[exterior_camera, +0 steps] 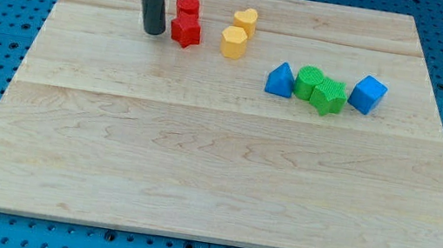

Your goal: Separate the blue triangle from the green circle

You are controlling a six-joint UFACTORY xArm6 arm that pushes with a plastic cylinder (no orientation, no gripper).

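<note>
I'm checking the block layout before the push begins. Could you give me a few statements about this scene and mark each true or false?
1. My tip is just to the view's left of the red blocks. True.
2. The blue triangle lies far from the green circle. False: they sit side by side, apparently touching.
3. The blue cube is at the right end of the blue and green row. True.
4. The yellow blocks are near the view's bottom. False: they are near the top, right of the red ones.
5. My tip is touching the blue triangle. False: it is well away, to the upper left.
</note>
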